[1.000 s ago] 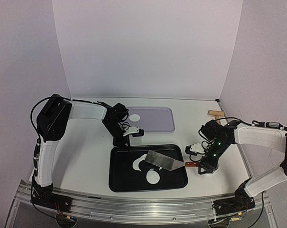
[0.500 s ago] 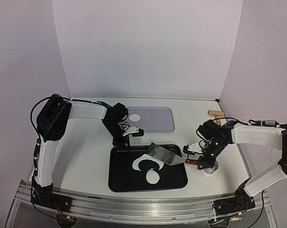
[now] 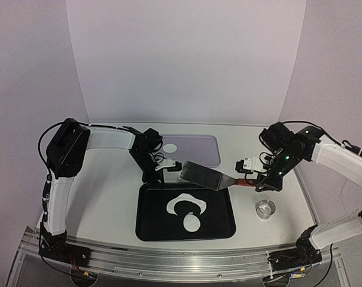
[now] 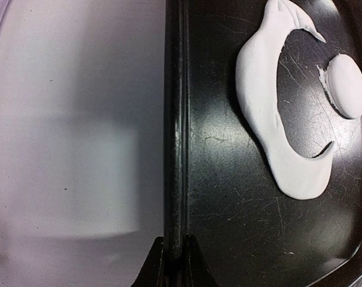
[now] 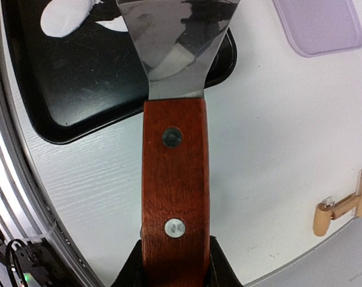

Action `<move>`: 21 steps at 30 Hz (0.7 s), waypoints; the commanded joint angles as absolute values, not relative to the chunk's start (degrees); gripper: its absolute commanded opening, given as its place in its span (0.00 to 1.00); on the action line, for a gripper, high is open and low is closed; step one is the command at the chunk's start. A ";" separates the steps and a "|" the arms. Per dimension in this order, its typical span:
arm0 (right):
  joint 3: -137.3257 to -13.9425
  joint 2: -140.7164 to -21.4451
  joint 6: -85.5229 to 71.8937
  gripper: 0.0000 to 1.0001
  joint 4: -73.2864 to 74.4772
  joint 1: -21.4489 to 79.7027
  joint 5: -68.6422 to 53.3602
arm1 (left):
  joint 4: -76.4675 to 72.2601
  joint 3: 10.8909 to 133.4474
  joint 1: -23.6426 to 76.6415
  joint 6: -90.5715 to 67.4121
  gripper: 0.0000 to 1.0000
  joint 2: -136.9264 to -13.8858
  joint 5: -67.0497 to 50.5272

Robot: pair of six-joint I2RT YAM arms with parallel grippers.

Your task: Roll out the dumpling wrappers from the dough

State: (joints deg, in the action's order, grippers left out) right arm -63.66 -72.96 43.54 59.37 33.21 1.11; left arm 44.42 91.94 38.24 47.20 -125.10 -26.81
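White table [image 3: 109,191]: left gripper [image 4: 173,260] pinches black tray [image 3: 146,230], right gripper [image 5: 175,263] grips spatula [image 3: 203,174].

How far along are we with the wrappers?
Done: one wrapper lies on the purple mat; a second disc sits in the black tray beside the dough crescent. In hand: the left gripper clamps the tray rim, the right gripper holds the scraper above it. Left: move that disc, reroll the dough.

Access to black rectangular tray [image 3: 158,222]: the 12 o'clock edge is blocked from above by the tilted steel scraper with red-brown wooden handle [image 3: 201,175], pinched in right claw [image 3: 256,182] at 2 o'clock. Left claw [image 3: 158,174] clamps the rim at 11 o'clock. Small metal ring [image 3: 265,209] stands at 3 o'clock, apart. White bench [image 3: 109,197] at 9 o'clock bare; 6 o'clock approach free.
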 commanded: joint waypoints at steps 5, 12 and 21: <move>-68.87 -74.96 58.92 0.00 86.51 33.70 19.52 | 43.32 94.68 38.15 51.32 0.00 -125.86 -23.11; -70.26 -74.58 58.10 0.00 89.23 37.65 21.19 | 43.33 94.27 38.14 51.08 0.00 -126.00 -23.11; -66.24 -79.65 51.54 0.00 88.46 42.25 26.16 | 43.58 94.66 38.14 50.82 0.00 -126.08 -22.85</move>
